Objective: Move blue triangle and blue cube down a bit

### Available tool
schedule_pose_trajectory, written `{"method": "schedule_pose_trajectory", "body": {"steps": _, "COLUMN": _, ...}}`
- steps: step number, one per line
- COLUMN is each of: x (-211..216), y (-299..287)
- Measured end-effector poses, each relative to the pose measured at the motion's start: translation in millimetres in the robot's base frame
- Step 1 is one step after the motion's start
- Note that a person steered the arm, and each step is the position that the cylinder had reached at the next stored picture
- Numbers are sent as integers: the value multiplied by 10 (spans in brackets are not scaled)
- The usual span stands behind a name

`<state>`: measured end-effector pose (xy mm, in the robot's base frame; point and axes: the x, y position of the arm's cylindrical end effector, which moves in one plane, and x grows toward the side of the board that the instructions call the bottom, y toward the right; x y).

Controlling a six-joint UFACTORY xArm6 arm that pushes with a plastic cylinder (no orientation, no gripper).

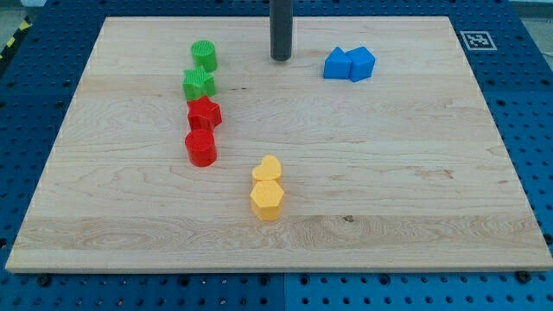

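Note:
The blue triangle (pixel 336 64) and the blue cube (pixel 361 63) sit touching side by side near the view's top, right of centre, triangle on the left. My tip (pixel 281 57) rests on the board to the left of the blue triangle, about a block's width away from it and at nearly the same height in the view. It touches no block.
A green cylinder (pixel 204 55), a green star-like block (pixel 199 84), a red star (pixel 205 112) and a red cylinder (pixel 200 148) form a column at the left. A yellow heart (pixel 268 168) and a yellow hexagon (pixel 266 199) sit at centre. The wooden board (pixel 432 190) lies on a blue pegboard table.

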<state>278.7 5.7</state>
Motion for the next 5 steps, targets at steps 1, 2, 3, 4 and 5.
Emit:
{"method": "schedule_pose_trajectory", "body": {"steps": 1, "x": -26, "y": 568}}
{"method": "schedule_pose_trajectory", "body": {"steps": 2, "x": 134, "y": 931}}
{"method": "schedule_pose_trajectory", "body": {"steps": 3, "x": 311, "y": 1019}}
{"method": "schedule_pose_trajectory", "body": {"steps": 4, "x": 470, "y": 1019}}
{"method": "schedule_pose_trajectory", "body": {"steps": 5, "x": 470, "y": 965}}
